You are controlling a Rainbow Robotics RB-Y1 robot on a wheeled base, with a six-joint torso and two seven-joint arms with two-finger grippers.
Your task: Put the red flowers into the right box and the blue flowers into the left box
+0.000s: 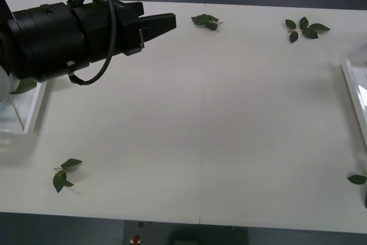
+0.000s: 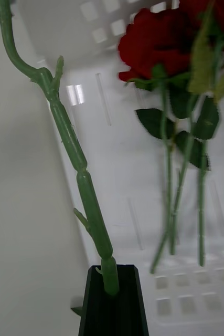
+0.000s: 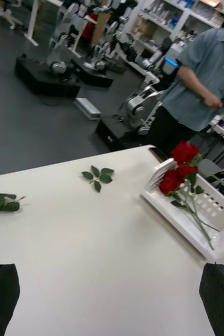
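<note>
Your red flowers (image 2: pixel 159 44) lie in the right box (image 2: pixel 117 157), a white plastic tray with slotted, grid-like walls and a smooth floor; their deep-red blooms bunch at one end, with thin green stems and dark leaves trailing across the tray. From the left wrist view you see the same roses (image 3: pixel 177 170) piled against the box's perforated wall, at the table's far right end. One more knobbly, jointed green stem (image 2: pixel 72 152) rises out of your right gripper (image 2: pixel 112 294), whose black jaws are clamped together on its lower end; the stem bends near its top and its bloom is cut off by the frame, so you can't see it. In the front view the right box (image 1: pixel 354 93) shows only as a narrow white sliver at the table edge. The left box (image 1: pixel 31 110), translucent-white, is largely hidden behind your left arm, with a green leaf just visible inside. Your left gripper (image 1: pixel 163 24) hangs above the table's far left part, its black fingers (image 3: pixel 1 299) set wide apart and holding nothing. Loose leaf sprigs (image 1: pixel 305 28) lie scattered on the matte white table (image 1: pixel 200 124).
</note>
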